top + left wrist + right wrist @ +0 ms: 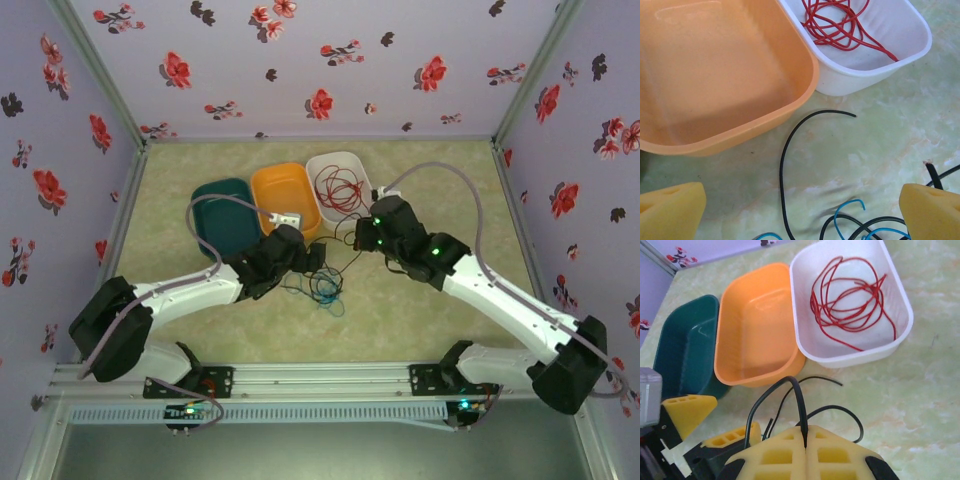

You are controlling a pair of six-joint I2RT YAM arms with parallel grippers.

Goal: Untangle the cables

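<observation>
Right gripper [805, 434] tight on black cable [799, 395]

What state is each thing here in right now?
red cable: coiled in white tub
black cable: pinched by right gripper
blue cable: on table, tangled with black cable
orange tub: empty
green tub: looks empty
left gripper: jaws open, empty
right gripper: jaws shut on black cable
</observation>
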